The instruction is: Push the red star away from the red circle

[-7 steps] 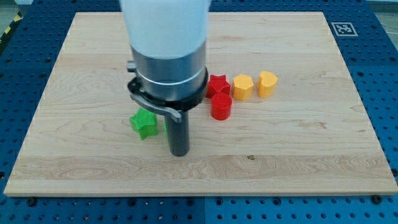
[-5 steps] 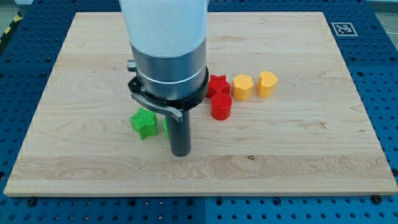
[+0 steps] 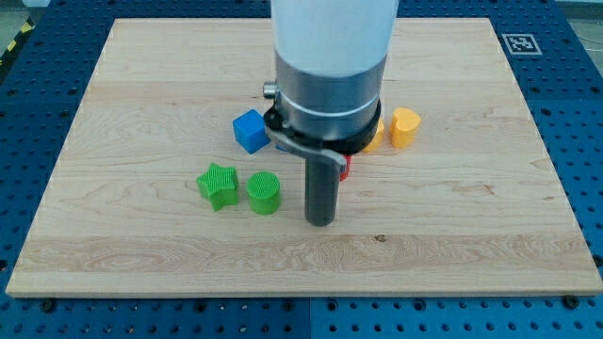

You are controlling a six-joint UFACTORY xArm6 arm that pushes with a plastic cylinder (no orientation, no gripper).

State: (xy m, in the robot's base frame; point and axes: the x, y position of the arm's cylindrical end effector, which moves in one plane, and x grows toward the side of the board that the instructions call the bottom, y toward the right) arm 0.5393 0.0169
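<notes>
Rod covers most of the red pair — only a red sliver [image 3: 346, 168] shows beside it, shape and heading untellable. My tip [image 3: 321, 220] sits right of the green cylinder [image 3: 264, 192]; no jaws here.

Wooden board [image 3: 113, 85] on blue perforated table [image 3: 584, 141]. Green star [image 3: 218, 185] and green cylinder [image 3: 264, 193] side by side, small gap, toward view's left. Blue cube [image 3: 250, 131] above them, apart. Yellow heart-like block [image 3: 405, 126] at view's right; second yellow block [image 3: 375, 139] beside it, mostly hidden. Fiducial tag [image 3: 519, 43] at board's top-right corner.
</notes>
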